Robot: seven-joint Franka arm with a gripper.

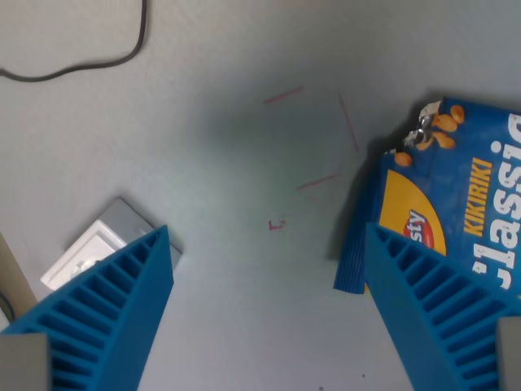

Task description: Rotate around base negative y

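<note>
Two blue ribbed fingers of my gripper (269, 232) reach up from the bottom corners of the wrist view, the left finger (106, 318) and the right finger (444, 314) standing wide apart. Nothing lies between them; the gripper is open over a pale grey tabletop (228, 163). A blue snack bag (456, 187) with yellow "KIKIRIKI" lettering lies flat at the wrist view's right, partly behind the right finger. Its far end runs out of the picture.
A small grey and white block (102, 244) sits at the wrist view's left, partly hidden by the left finger. A black cable (98, 61) curves across the top left. Thin red pen marks (317, 138) are drawn on the table near the middle.
</note>
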